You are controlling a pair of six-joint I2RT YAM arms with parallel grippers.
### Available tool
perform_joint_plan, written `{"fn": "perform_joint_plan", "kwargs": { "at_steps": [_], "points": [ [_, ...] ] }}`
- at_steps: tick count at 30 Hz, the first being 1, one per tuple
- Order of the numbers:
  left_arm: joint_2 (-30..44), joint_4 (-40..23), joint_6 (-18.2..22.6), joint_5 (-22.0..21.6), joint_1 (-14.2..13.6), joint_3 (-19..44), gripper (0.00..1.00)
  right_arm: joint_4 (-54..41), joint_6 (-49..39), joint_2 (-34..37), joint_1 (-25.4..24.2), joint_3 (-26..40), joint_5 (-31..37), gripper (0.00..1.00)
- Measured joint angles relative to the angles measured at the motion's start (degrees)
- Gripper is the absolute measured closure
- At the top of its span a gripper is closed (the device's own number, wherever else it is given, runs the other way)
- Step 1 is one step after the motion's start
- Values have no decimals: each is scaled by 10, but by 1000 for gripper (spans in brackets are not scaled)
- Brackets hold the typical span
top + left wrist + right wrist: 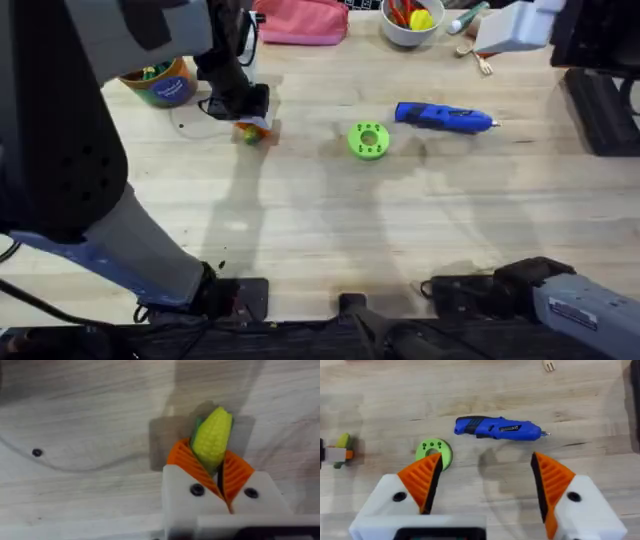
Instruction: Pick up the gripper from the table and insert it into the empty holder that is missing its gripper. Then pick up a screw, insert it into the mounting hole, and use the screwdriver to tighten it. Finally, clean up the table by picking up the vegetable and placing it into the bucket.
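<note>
Left hand [220,472] pinches the vegetable [212,440] low over the table [300,220]; right hand [485,485] gapes wide.

You see the vegetable [213,436], a yellow corn cob with a green end, pinched between orange pads. The blue screwdriver [443,117] lies flat at upper right of the overhead view; the bucket [160,84] stands upper left.

The left gripper [216,467] is pinching the yellow corn cob [213,438] between its orange ribbed pads [191,463] above the wooden table [90,420].
</note>
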Motion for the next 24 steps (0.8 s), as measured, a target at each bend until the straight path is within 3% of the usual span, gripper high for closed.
{"fn": "perform_joint_plan", "kwargs": {
  "at_steps": [7, 13, 20, 24],
  "points": [
    [-18, -68, -14, 1, 43, 50, 969, 0, -1, 0, 0, 0, 0, 8],
    [-97, -118, -18, 1, 115, 147, 969, 0, -1, 0, 0, 0, 0, 7],
    [-154, -108, -16, -2, 203, 207, 969, 0, -1, 0, 0, 0, 0, 9],
    [-144, -85, -5, -4, 234, 208, 969, 0, -1, 0, 0, 0, 0, 9]
  ]
}}
